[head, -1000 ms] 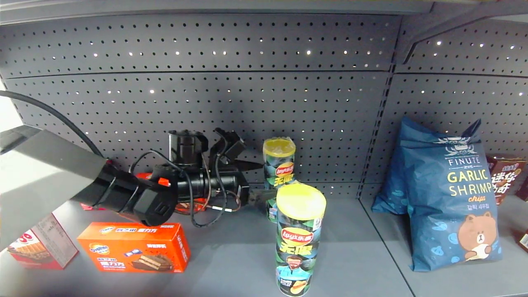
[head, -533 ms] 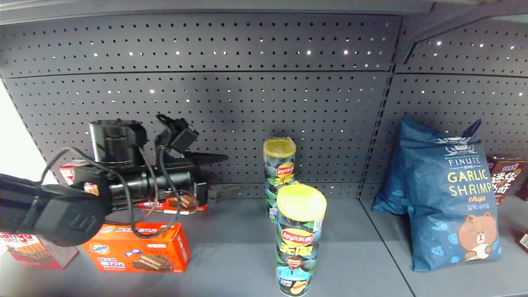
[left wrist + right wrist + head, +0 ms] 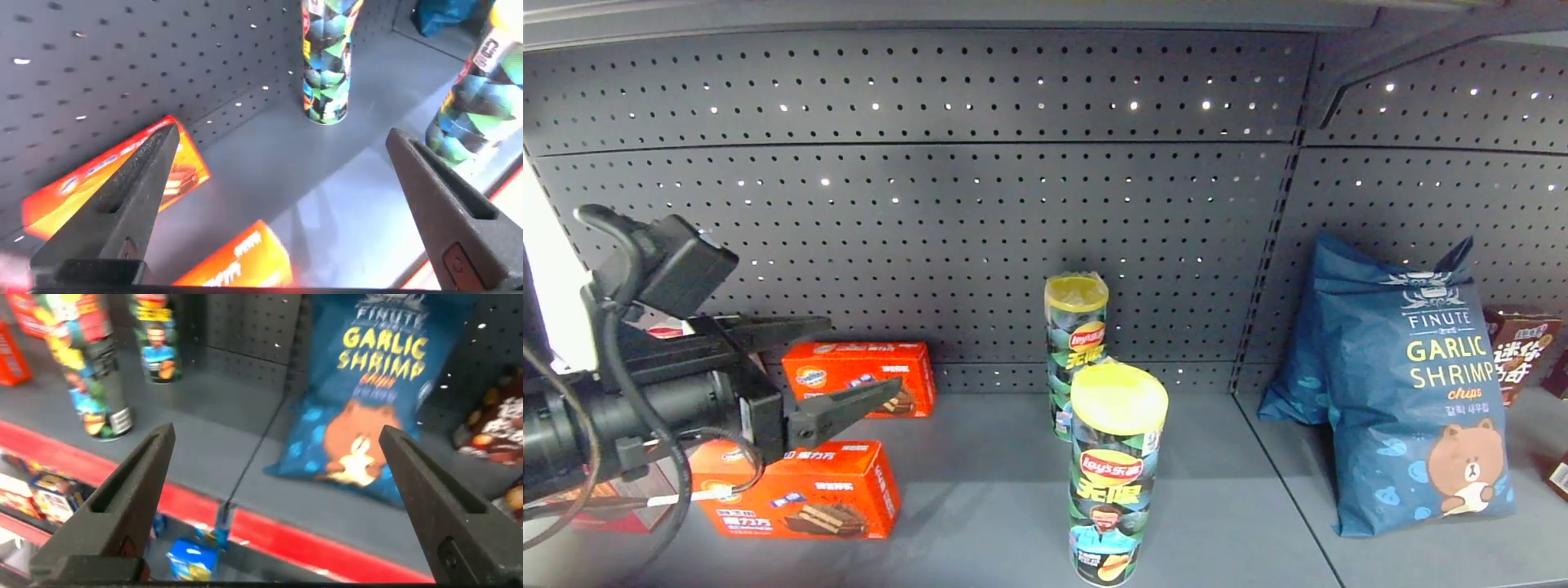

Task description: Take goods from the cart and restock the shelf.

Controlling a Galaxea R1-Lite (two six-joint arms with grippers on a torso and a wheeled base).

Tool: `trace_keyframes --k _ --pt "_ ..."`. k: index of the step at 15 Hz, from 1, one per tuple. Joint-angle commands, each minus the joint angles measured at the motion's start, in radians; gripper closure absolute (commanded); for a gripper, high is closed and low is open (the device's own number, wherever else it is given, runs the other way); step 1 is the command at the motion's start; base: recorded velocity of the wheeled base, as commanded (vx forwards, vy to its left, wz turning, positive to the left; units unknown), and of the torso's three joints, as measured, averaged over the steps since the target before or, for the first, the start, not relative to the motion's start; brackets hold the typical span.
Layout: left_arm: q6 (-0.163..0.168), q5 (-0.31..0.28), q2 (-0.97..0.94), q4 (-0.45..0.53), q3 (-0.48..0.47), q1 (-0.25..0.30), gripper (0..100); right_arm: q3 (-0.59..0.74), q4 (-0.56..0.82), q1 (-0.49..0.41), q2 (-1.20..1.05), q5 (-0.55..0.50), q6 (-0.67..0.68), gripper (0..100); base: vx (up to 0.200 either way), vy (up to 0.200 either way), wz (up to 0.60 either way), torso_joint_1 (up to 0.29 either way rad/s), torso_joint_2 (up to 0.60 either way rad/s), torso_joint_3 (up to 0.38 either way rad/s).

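Grey pegboard shelf (image 3: 980, 490) fills the head view. I see the left gripper (image 3: 864, 354) at frame left, jaws apart and empty, over the front orange box (image 3: 800, 494), with the rear orange box (image 3: 862, 377) behind. At frame centre, the front can (image 3: 1117, 482) and rear can (image 3: 1076, 343) stand upright. Blue chip bag (image 3: 1413, 392) at right. Right gripper (image 3: 276, 433): jaws apart, empty.

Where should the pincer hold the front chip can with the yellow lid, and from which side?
Grip the front can around its round body, about mid-height, below the yellow lid. It stands upright, so a level approach from the robot's left looks best: the rear can stands close behind it, and the open left pincer is on that side.
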Motion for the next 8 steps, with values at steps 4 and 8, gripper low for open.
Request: trace_keyframes --k 4,8 --pt "0.000 0.119 -0.086 0.001 0.025 -0.008 0 -0.146 -0.104 0.164 0.580 -0.050 -0.034 0 0.000 0.000 0.00 0.000 0.00 0.000" --pt "0.000 0.113 -0.093 -0.054 0.140 -0.006 0 -0.013 -0.462 0.397 0.832 -0.163 0.012 0 0.000 0.000 0.00 0.000 0.00 0.000"
